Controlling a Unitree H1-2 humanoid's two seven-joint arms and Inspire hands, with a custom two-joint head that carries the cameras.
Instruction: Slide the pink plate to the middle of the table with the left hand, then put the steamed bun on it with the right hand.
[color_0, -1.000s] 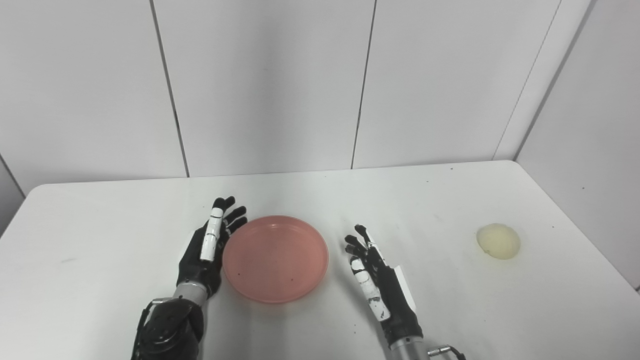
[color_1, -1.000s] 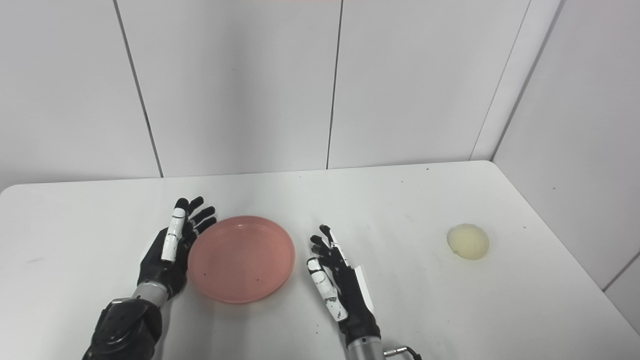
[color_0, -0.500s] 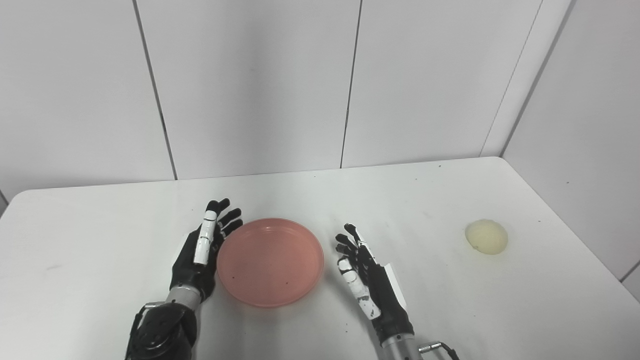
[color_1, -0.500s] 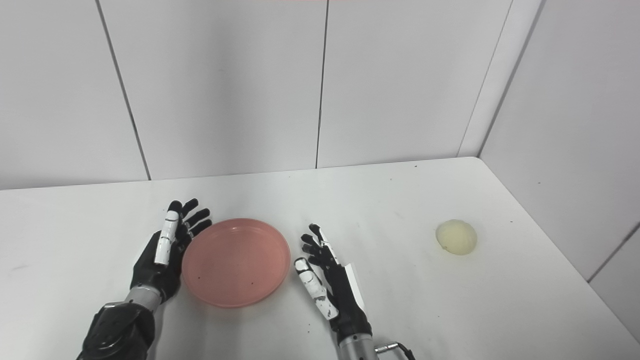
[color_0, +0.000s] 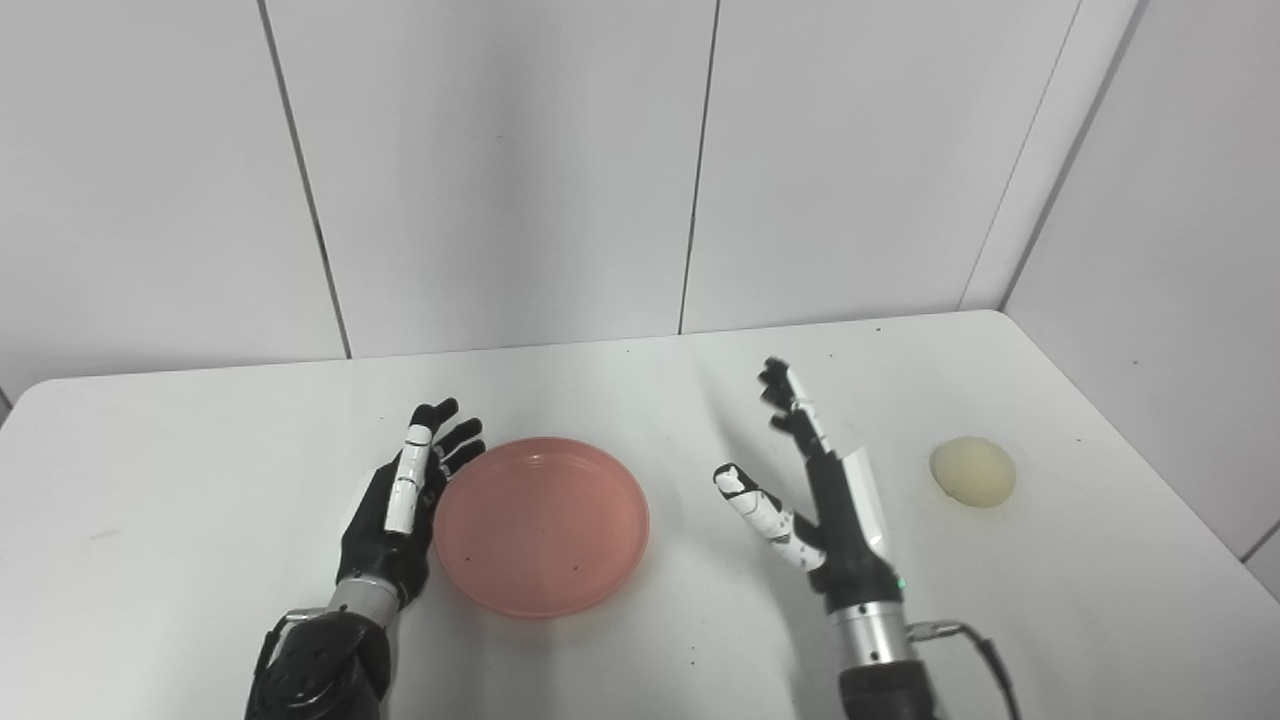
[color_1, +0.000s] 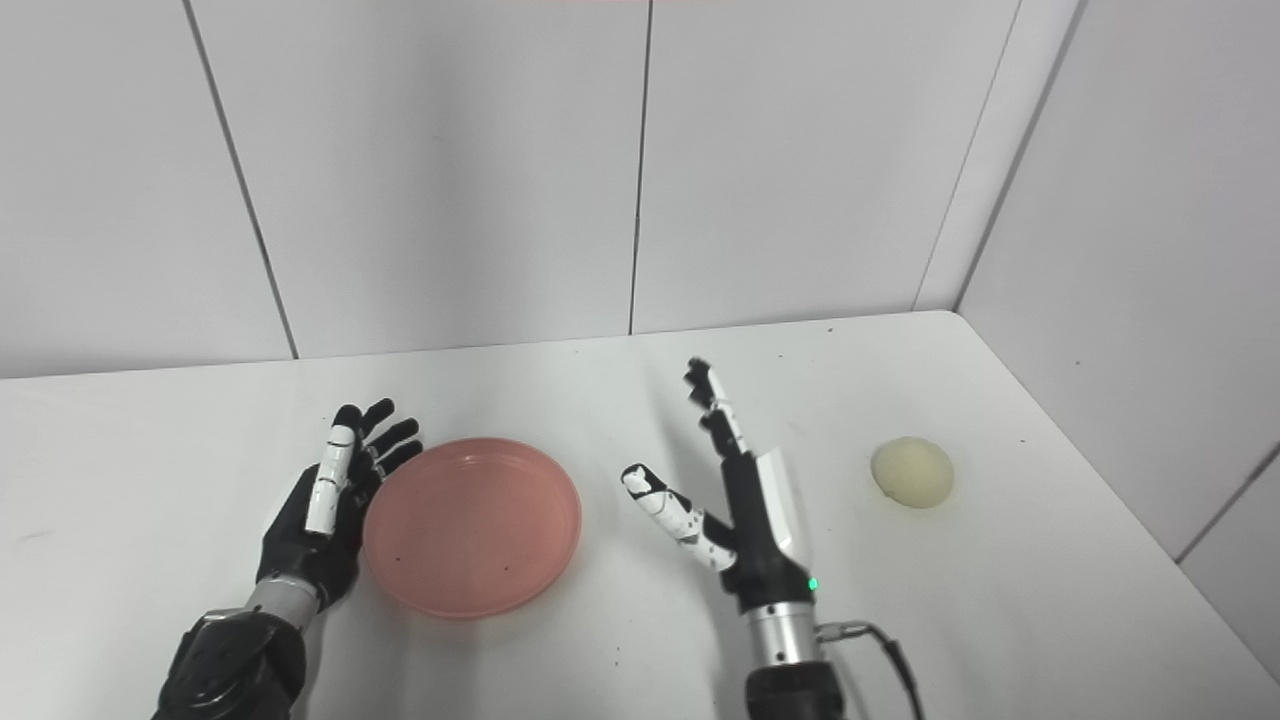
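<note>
Now the spread, empty right hand, between pink plate and steamed bun, risks nudging the round bun away.

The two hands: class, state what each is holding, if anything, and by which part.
Nothing is held. The left hand lies open beside the pink plate; the right hand is open, apart from the steamed bun.

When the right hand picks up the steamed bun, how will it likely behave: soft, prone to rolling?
The steamed bun looks domed and rounded, so a sideways nudge may roll or scoot it on the smooth table. Its matte, pale surface suggests soft dough that probably dents under firm fingers. The right hand is open, not touching it.
</note>
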